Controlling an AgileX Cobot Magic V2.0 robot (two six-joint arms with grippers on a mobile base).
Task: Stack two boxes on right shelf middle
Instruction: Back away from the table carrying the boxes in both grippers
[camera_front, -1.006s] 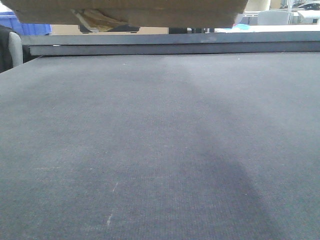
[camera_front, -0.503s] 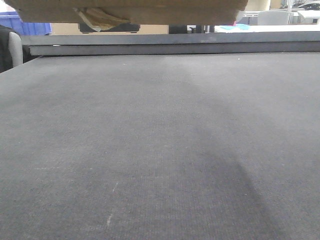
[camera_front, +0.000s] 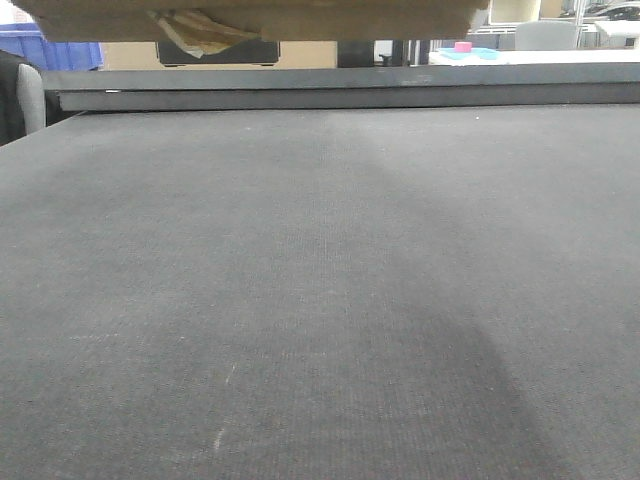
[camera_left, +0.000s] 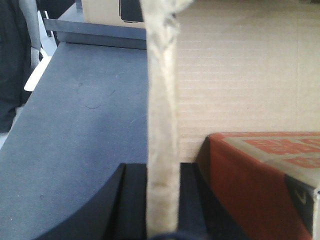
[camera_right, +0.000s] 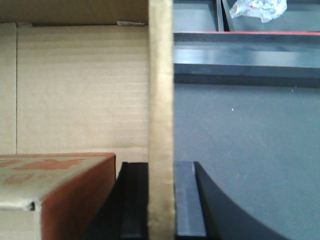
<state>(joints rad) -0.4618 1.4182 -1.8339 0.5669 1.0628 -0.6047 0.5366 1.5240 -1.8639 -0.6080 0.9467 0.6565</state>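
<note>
Cardboard box (camera_front: 250, 15) aloft above counter (camera_front: 320, 300) far edge, red box (camera_left: 260, 175) inside. Left end effector (camera_left: 161, 205) and right end effector (camera_right: 161, 205) each pinch a thin wall. Risk: walls flex, load tips.

A cardboard box (camera_front: 250, 15) hangs above the dark grey surface (camera_front: 320, 300).

We see an open brown carton (camera_front: 250, 15) hanging clear of the desk (camera_front: 320, 300), level, its underside along the top of the front view with tape (camera_front: 195, 30) peeling beneath. Inside it, against the corrugated wall, lies a red box (camera_left: 260, 180) with a pale printed top and a scuffed corner.
</note>
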